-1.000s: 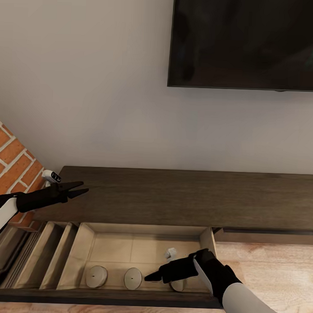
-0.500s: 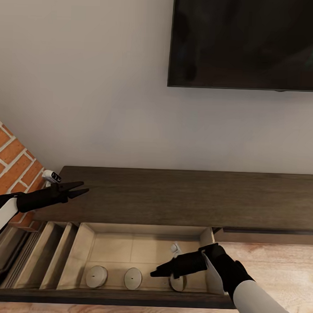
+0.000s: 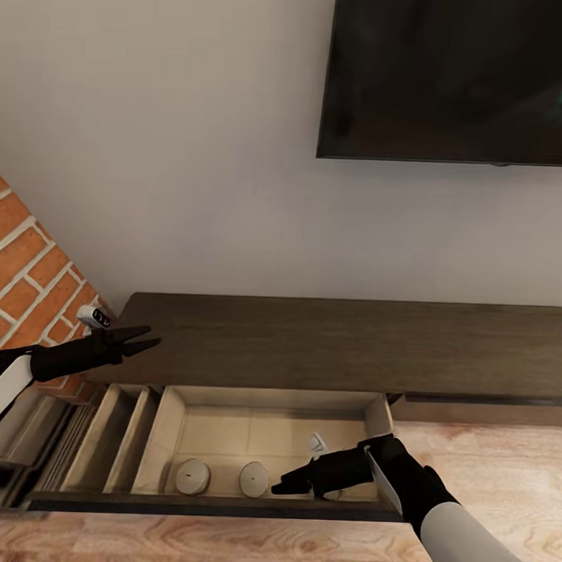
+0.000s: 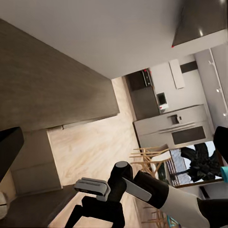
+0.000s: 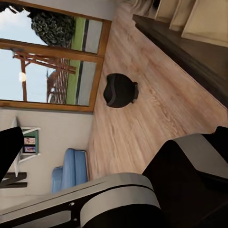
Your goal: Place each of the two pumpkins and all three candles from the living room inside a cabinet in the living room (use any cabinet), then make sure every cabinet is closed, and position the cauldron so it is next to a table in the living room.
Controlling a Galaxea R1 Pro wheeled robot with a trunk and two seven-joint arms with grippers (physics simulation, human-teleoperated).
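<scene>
my right claw [image 3: 283, 485] open, above open cabinet [image 3: 343, 348] drawer beside two candles [image 3: 192, 476]; left claw [image 3: 145, 339] open above top; view shifted.

No text, label, brand, number or sign could be read in any of the views. A small framed picture [image 5: 29, 144] on the wall, well away from the right pincer, carried colour patches too blurred to tell whether they held any lettering.
</scene>
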